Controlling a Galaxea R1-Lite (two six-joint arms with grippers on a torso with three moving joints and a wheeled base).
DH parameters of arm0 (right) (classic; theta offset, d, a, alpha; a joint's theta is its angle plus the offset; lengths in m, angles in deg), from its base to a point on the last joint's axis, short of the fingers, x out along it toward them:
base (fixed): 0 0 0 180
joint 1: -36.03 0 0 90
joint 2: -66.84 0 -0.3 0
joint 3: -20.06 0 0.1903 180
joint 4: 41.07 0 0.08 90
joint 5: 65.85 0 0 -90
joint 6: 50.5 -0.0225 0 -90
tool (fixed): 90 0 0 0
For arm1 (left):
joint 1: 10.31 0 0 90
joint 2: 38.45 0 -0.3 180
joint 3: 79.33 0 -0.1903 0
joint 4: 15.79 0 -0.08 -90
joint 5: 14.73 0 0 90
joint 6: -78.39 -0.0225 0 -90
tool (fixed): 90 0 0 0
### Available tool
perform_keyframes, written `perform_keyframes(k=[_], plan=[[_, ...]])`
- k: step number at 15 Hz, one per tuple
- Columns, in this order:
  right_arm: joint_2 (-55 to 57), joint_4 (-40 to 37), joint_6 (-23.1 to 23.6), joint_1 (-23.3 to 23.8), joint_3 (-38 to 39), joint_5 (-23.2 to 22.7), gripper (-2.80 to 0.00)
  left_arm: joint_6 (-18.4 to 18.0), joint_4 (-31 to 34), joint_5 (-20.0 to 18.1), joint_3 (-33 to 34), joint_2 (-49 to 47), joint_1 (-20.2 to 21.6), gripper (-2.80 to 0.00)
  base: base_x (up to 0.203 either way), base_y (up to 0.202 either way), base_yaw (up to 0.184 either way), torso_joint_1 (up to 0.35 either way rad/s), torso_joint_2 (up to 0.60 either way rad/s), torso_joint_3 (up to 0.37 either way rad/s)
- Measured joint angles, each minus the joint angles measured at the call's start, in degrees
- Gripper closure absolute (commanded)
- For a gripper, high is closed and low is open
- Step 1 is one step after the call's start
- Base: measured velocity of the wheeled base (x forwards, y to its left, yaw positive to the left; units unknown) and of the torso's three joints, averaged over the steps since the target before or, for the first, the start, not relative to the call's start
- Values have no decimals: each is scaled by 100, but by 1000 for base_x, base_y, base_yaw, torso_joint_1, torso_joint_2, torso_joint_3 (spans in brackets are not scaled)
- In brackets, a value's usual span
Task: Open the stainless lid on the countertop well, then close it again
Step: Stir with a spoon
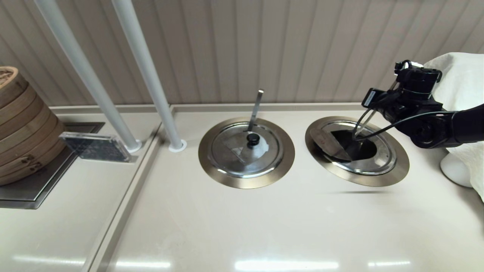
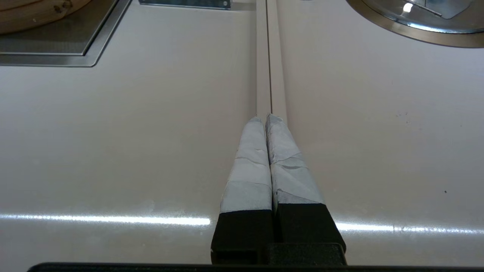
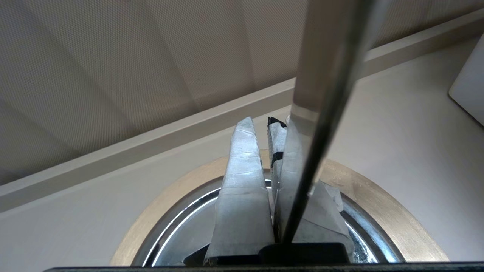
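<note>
over the right-hand countertop well [image 1: 399,172], the stainless lid [image 1: 382,155] sits with its folding flap [image 1: 329,143] raised and tilted toward the robot's left, baring a dark wedge of the hole beneath. the right gripper [image 3: 261,126] hangs above that lid. in the right wrist view its taped fingers [image 3: 242,177] stand a narrow gap apart, and what looks like the flat steel utensil handle [image 3: 321,113] runs up in front of the far finger. whether anything is pinched between the fingers, such as the knob or the flap's edge, i cannot tell, since the fingertips are hidden in the head view and the knob does not show.

judged from how things lie, the opening half of the task looks done or nearly so: the flap is up and the well is exposed. the closing half is left, as the flap must be lowered flat onto the rim again.

the twin lid [image 1: 242,151], on the other well nearer the robot's left, lies flat with its black knob [image 1: 253,139] and a whitish patch, untouched. the left gripper [image 2: 263,119] is parked low over the bare counter, its taped fingers pressed together on nothing.
</note>
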State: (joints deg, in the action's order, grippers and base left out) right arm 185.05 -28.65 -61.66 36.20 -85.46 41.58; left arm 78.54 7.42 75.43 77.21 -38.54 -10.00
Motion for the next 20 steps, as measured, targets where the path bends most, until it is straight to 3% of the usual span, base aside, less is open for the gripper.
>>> perform_keyframes(k=[3, 7, 12, 20], plan=[[-162, -43, 20, -48, 259, -356, 0, -1, 0, -1, 0, 0, 0, 0, 0, 0, 0, 0, 0, 0], [-182, -243, 425, 242, 385, -560, 0, -1, 0, 0, 0, 0, 0, 0, 0, 0, 0, 0, 0, 0], [218, -244, 434, 396, -69, -288, 0, 1, 0, 0, 0, 0, 0, 0, 0, 0, 0, 0, 0, 0], [560, -249, 182, 322, -366, -263, 0, 1, 2, 0, 0, 0, 0, 0, 0, 0, 0, 0, 0, 0]])
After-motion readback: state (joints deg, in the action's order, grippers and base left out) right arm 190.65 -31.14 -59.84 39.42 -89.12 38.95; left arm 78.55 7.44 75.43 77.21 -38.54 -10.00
